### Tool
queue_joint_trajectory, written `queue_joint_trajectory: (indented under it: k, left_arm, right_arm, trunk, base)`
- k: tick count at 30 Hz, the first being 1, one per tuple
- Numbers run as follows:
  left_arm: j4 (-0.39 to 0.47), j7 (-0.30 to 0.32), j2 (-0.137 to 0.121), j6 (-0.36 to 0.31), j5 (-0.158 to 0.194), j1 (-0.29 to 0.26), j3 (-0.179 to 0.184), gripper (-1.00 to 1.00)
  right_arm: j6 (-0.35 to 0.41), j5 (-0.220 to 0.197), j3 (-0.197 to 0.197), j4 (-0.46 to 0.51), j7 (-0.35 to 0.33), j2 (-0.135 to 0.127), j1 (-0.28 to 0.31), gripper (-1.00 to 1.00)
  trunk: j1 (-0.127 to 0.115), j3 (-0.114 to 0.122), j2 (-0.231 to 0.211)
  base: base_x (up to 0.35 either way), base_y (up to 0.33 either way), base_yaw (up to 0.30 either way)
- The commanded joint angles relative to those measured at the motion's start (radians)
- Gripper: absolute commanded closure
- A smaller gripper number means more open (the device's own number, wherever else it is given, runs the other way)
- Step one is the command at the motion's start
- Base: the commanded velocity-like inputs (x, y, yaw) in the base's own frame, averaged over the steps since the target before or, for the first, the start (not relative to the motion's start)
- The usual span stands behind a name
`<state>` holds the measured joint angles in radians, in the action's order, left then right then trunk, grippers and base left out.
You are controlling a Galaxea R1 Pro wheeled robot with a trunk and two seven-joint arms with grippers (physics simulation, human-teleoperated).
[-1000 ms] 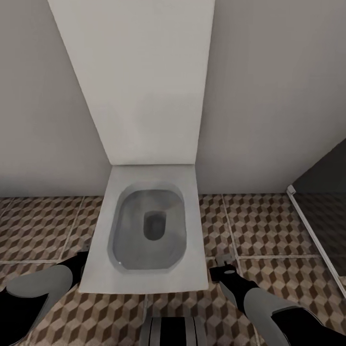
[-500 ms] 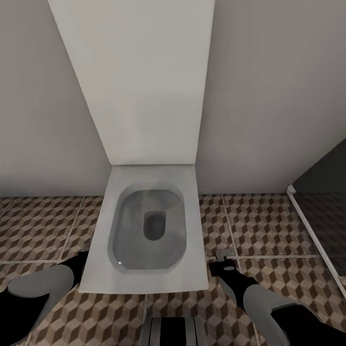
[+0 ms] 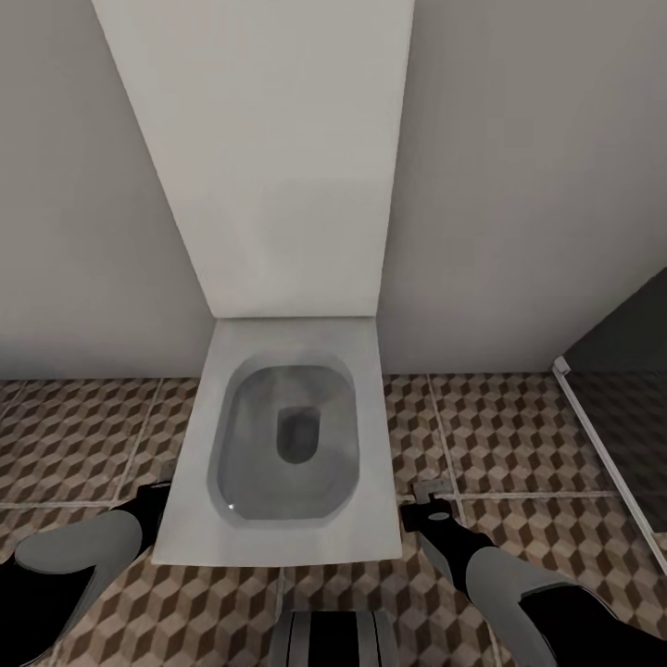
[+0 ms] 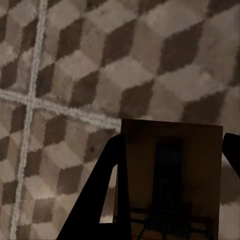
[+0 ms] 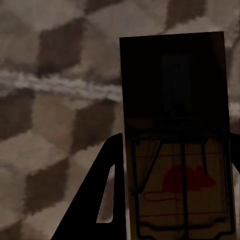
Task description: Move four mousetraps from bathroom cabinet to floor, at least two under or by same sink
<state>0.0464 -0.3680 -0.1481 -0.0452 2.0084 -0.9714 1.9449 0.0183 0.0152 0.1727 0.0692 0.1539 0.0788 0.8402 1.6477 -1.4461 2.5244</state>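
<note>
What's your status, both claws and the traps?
Left claw shut on a mousetrap. Right claw shut on another mousetrap. Both low over the bathroom floor. Toilet dead ahead between the arms.

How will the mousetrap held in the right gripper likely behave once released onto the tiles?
The mousetrap looks like a flat, stiff slab, so it should lie flat, not roll. Thin and small between the right gripper fingers, it is probably light. Its wire spring may snap if jolted.

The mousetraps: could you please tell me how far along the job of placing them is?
Nothing is placed yet. Each gripper holds one flat dark-brown rectangular mousetrap: left gripper, right gripper. Both hang above the cube-patterned tiled floor beside a white toilet. Setting them down by a sink remains.
</note>
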Motion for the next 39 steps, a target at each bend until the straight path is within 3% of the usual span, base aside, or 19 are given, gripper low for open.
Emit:
queue_joint_trajectory:
  k: [1, 4, 12, 16, 19, 21, 26, 39]
  left_arm:
    - [0.004, -0.008, -0.002, -0.002, 0.002, -0.001, 0.007, 1.00]
    - [0.005, -0.007, -0.002, -0.002, 0.002, -0.001, 0.007, 1.00]
    - [0.007, 0.004, -0.005, -0.005, 0.004, -0.001, 0.001, 1.00]
    - [0.003, 0.100, -0.010, -0.007, 0.006, -0.001, 0.001, 1.00]
    - [0.000, 0.197, -0.030, -0.009, 0.008, -0.002, 0.000, 1.00]
    - [-0.001, 0.226, -0.039, -0.010, 0.008, -0.002, 0.000, 1.00]
    - [-0.017, 0.246, -0.053, -0.010, 0.007, -0.003, 0.000, 1.00]
    - [-0.081, 0.300, -0.065, -0.004, 0.006, -0.003, 0.002, 1.00]
  right_arm:
    - [0.002, 0.000, 0.005, 0.000, 0.003, 0.000, 0.000, 1.00]
    - [0.002, 0.000, 0.005, 0.000, 0.003, 0.001, 0.000, 1.00]
    - [0.002, 0.001, 0.005, 0.001, 0.003, 0.001, 0.000, 1.00]
    - [0.002, 0.000, 0.005, 0.002, 0.003, 0.001, 0.000, 1.00]
    - [0.002, 0.000, 0.005, 0.003, 0.003, 0.001, 0.000, 1.00]
    - [0.002, 0.000, 0.005, 0.003, 0.002, 0.001, 0.000, 1.00]
    - [0.002, 0.001, 0.005, 0.003, 0.001, 0.000, 0.000, 1.00]
    - [-0.006, 0.002, 0.005, 0.010, -0.004, -0.001, 0.000, 1.00]
  trunk:
    - [0.000, -0.001, 0.000]
    - [0.000, -0.001, 0.000]
    - [0.003, -0.032, 0.002]
    - [0.005, -0.047, 0.003]
    - [0.007, -0.059, 0.004]
    - [0.007, -0.066, 0.004]
    - [0.010, -0.086, 0.005]
    - [0.010, -0.086, 0.005]
  base:
    - [0.000, 0.000, 0.000]
    - [0.000, 0.000, 0.000]
    - [0.000, 0.000, 0.000]
    - [0.000, 0.000, 0.000]
    - [0.000, 0.000, 0.000]
    - [0.000, 0.000, 0.000]
    - [0.000, 0.000, 0.000]
    - [0.000, 0.000, 0.000]
